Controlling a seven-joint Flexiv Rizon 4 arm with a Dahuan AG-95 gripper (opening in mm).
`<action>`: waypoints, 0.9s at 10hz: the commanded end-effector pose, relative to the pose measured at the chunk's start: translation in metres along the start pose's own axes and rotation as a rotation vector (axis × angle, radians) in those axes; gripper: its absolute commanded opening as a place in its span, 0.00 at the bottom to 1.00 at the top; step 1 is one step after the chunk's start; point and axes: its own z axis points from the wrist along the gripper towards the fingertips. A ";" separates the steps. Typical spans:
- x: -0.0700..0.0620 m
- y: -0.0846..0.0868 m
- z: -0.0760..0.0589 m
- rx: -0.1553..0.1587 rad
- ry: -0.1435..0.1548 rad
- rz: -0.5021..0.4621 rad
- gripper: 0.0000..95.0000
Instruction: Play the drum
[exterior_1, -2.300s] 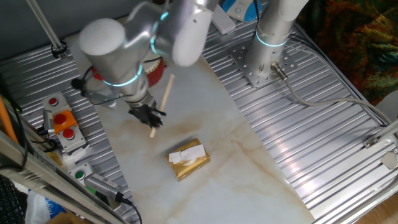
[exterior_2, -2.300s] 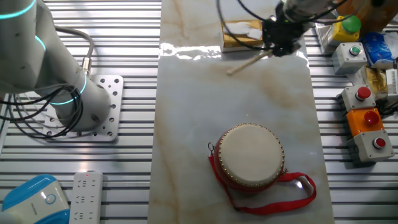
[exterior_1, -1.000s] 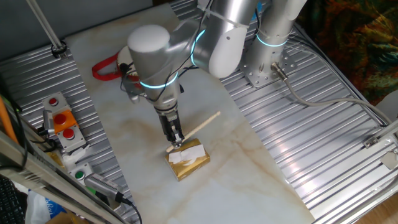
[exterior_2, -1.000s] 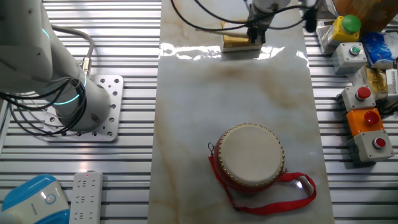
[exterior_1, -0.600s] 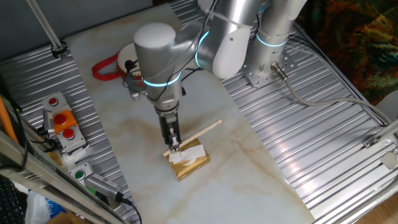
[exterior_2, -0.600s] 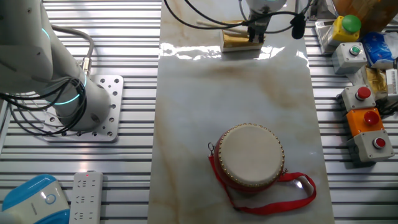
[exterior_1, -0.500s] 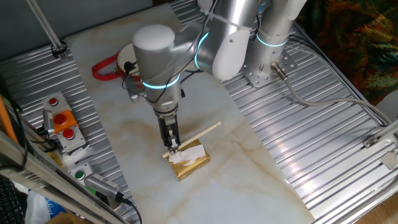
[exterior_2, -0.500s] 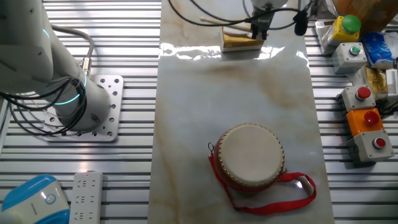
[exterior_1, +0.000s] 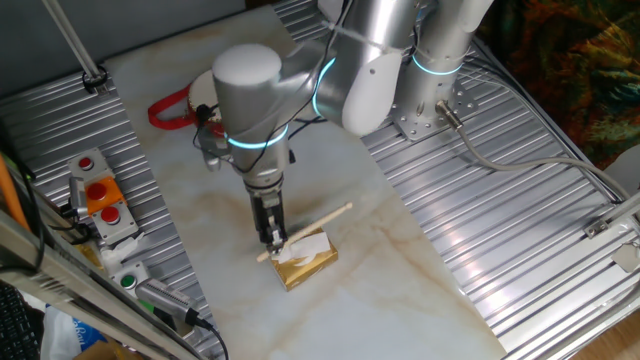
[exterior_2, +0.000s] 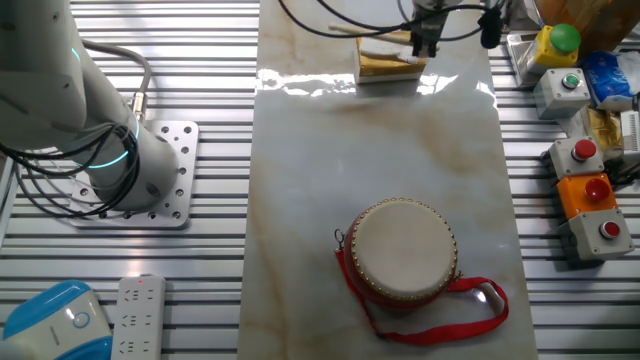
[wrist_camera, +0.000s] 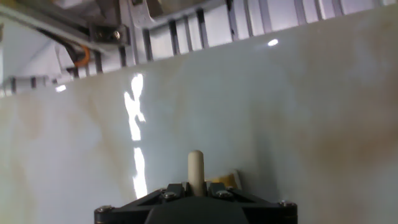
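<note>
Marble slab (exterior_2: 380, 160), drum (exterior_2: 404, 250) far from pincer (exterior_1: 271, 238) w/ stick (exterior_1: 310, 228).

Small round red-bodied drum with cream head (exterior_2: 403, 250) near one end of the pale marble tabletop (exterior_2: 320, 170), gold rectangular block (exterior_1: 303, 257) well apart at the opposite end. Thin wooden stick (exterior_1: 312, 227) held in the jaws above the block, end effector (exterior_1: 272, 238) directly above it. Button boxes (exterior_2: 588, 190) beside the slab, arm base (exterior_2: 140, 170) on the other side.
</note>
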 end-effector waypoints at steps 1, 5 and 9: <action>-0.004 0.006 -0.001 0.002 -0.016 0.022 0.00; -0.003 0.005 0.004 -0.016 -0.029 0.021 0.00; -0.003 0.005 0.004 -0.066 -0.022 0.032 0.40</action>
